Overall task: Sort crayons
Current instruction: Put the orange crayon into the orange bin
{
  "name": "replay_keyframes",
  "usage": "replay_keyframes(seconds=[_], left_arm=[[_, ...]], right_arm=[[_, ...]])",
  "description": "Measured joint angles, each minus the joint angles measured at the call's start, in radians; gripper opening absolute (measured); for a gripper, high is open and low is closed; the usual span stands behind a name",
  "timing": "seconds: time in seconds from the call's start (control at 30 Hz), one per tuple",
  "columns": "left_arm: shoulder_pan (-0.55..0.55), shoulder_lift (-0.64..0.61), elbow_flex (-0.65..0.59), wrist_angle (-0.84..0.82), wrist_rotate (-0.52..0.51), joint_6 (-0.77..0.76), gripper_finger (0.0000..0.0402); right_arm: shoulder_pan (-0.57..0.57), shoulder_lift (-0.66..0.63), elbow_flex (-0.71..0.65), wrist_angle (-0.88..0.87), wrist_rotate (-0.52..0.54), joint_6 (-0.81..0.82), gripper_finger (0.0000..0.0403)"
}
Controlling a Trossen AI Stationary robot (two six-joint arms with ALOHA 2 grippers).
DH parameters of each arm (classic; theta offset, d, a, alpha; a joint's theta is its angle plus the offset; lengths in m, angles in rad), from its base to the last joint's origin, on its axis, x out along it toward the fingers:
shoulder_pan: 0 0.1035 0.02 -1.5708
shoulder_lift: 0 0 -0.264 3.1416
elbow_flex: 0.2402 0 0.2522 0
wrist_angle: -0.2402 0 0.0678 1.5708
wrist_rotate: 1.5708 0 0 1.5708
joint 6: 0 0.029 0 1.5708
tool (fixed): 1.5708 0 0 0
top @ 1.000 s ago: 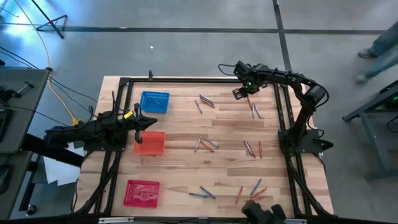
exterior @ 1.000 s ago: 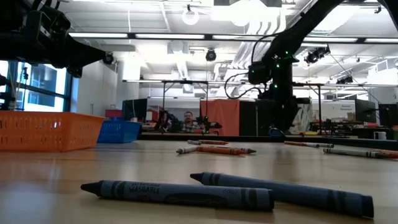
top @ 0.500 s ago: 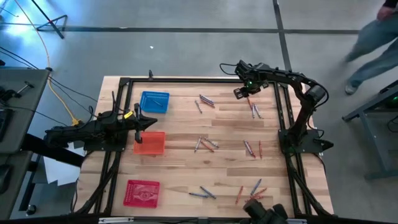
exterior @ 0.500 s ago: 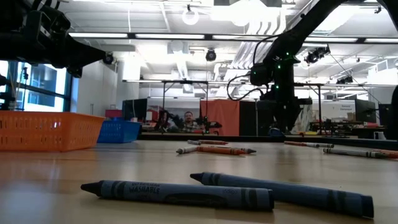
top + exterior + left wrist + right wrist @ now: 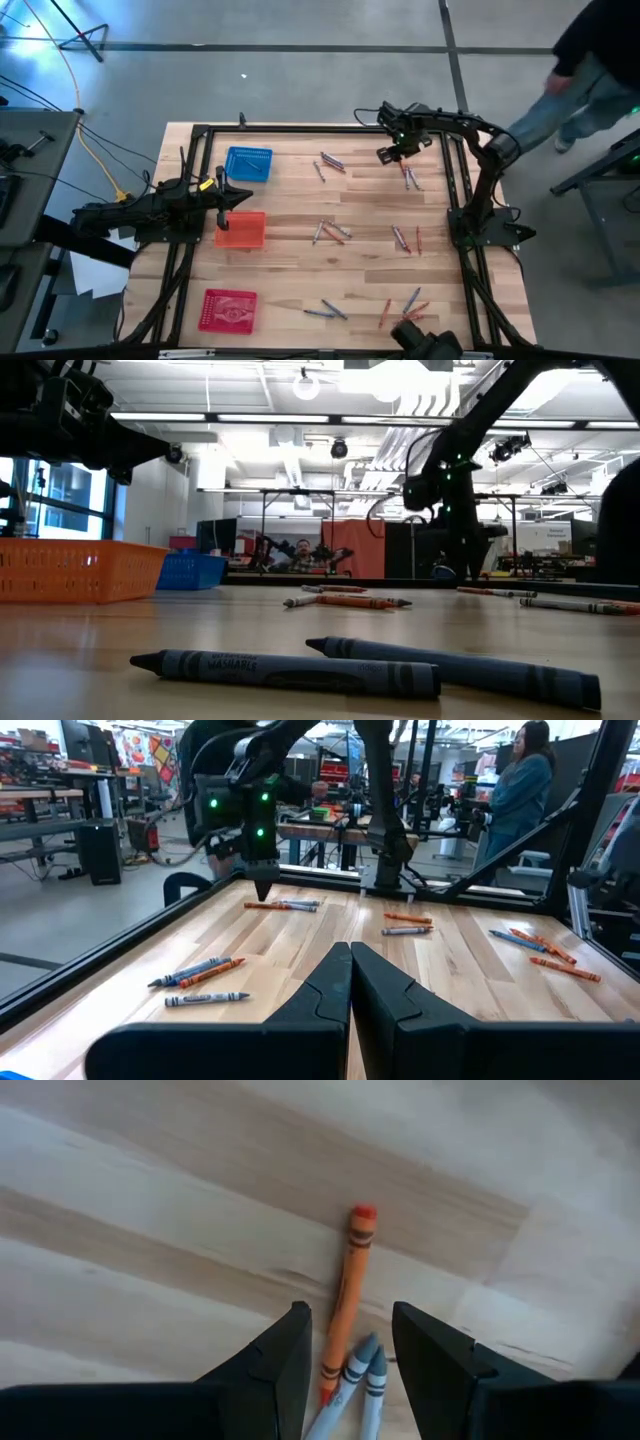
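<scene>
Directly above crayons (image 5: 344,1320), right end effector (image 5: 345,1342) open

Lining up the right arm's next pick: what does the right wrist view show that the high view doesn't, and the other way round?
Right wrist only: the open right gripper straddles an orange crayon, with two blue crayons beside its near end.
High only: the blue basket, orange basket and red basket, the other scattered crayons, and the left gripper waiting shut by the orange basket.
Both: the wooden table and that crayon cluster.
</scene>
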Motion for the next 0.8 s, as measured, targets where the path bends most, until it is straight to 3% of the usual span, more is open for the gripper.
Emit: replay_keyframes(seconds=[0.63,0.8], left_arm=[[0.000,0.000,0.000,0.000,0.000,0.000,0.0001],[0.000,0.000,0.000,0.000,0.000,0.000,0.0001]], right_arm=[[-0.014,0.077,0.003,0.060,-0.033,-0.053,0.0136],[-0.021,0.077,0.003,0.063,-0.063,-0.070,0.0108]])
